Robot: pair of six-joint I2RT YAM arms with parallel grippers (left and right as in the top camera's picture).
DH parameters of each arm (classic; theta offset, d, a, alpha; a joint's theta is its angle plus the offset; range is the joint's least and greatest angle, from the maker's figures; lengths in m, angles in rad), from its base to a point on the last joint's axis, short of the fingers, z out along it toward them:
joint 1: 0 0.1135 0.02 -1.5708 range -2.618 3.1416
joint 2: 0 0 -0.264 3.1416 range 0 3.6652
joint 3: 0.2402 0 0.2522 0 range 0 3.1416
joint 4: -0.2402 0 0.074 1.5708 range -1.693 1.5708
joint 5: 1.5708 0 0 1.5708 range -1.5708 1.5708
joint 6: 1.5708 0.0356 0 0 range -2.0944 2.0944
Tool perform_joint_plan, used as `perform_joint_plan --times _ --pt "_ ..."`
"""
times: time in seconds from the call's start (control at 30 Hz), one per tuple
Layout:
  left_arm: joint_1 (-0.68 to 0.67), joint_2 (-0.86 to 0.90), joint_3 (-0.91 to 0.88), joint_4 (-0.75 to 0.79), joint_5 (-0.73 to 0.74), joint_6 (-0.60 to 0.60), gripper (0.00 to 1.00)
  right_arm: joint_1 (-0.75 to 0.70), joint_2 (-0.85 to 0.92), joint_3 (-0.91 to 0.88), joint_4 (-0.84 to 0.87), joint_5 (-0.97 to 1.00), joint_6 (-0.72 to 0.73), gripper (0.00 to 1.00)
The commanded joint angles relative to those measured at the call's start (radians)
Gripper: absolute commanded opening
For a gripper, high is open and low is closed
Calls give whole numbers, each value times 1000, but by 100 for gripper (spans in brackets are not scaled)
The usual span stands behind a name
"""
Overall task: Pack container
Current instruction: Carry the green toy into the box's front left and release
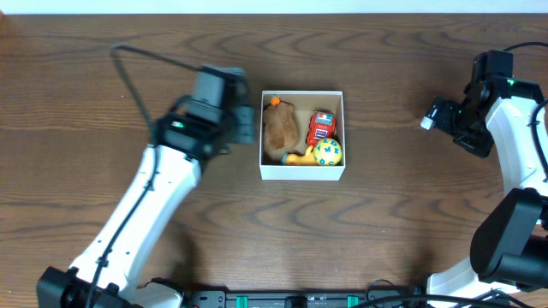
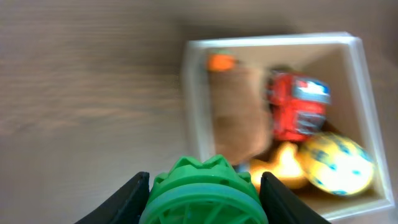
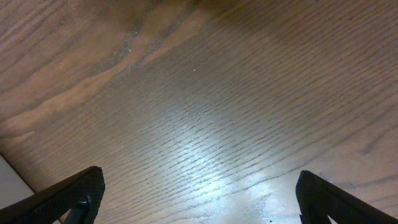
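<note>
Dark wooden bench (image 1: pixel 385 231) is carrying the container (image 1: pixel 301 173) at its middle, with toys (image 1: pixel 322 126) lying inside. It looks like light, thin cardboard, likely to slide if nudged, so a wall's rim seems the place to pinch. The left claw (image 2: pixel 204 198) is hovering beside its left wall, clenching a ridged green toy (image 2: pixel 199 177). The right claw (image 3: pixel 199 199) is hanging spread wide over bare wood.

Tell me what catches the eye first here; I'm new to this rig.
The white container in the middle of the table stands out, holding a brown plush, a red toy truck and a yellow dotted ball. Just left of it, the left gripper holds a green ridged toy; the right gripper hangs open far right.
</note>
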Motion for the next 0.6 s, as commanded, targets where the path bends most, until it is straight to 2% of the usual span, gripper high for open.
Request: perform_joint_plan --times 0.0,0.1,0.17,0.27,0.33,0.4,0.47,0.57 --pt "-92 49 2 24 -10 92 38 -3 -1 -2 0 -5 -16 99" --pt "-130 106 2 27 -13 91 39 -3 -1 -2 0 -5 -16 99" --pt "-143 142 2 23 -12 92 51 -3 -1 -2 0 -5 -16 99" --pt "-148 166 2 24 -12 92 57 -3 -1 -2 -1 -5 -16 99" --pt "-148 162 2 27 -13 92 68 -3 -1 -2 0 -5 -16 99" --pt "-145 148 4 25 -13 100 70 -3 -1 -2 0 -5 -16 99" --pt "-140 127 4 19 -18 100 85 -3 -1 -2 1 -5 -16 99" --pt "-112 77 4 3 -22 98 96 -1 -2 -2 8 -5 -40 99"
